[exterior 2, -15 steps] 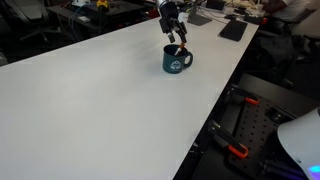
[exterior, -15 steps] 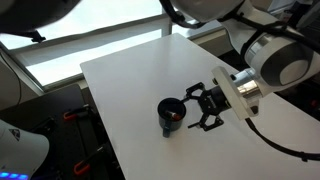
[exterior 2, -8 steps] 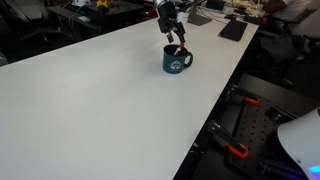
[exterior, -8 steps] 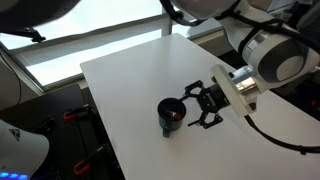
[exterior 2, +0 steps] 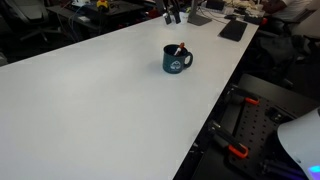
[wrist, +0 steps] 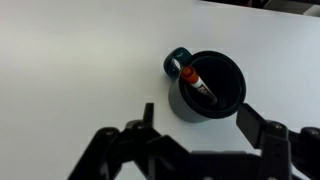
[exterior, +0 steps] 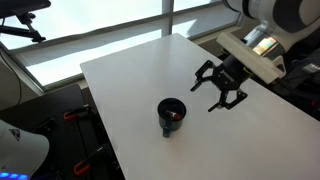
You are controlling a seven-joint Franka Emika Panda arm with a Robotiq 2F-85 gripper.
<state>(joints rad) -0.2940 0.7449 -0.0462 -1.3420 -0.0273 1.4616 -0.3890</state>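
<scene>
Wrist view looks down at a slant on a dark blue mug (wrist: 226, 66) that stands upright on the white table (wrist: 70, 60), teal handle toward the top of the picture. A marker (wrist: 197, 82) with an orange-red band leans inside it against the handle-side wall. The gripper (exterior: 208, 93) hangs above and beside the mug (exterior: 172, 112), well clear of the rim, with its jaws spread and nothing between them. Judgement: the marker is delivered and let go, so the step in hand is the retreat from the mug. Any further move calls for a clean lift that keeps the spread fingers off the rim and the marker's tip (exterior 2: 182, 47), since a nudge could tip the mug. Against the frames from a second ago, the fingers were then close about the mug's rim, and the arm has since risen and drawn off. In an exterior view the gripper (exterior 2: 172, 12) now sits almost out at the top edge. The mug (exterior 2: 177, 60) has kept its place out on the open tabletop.
</scene>
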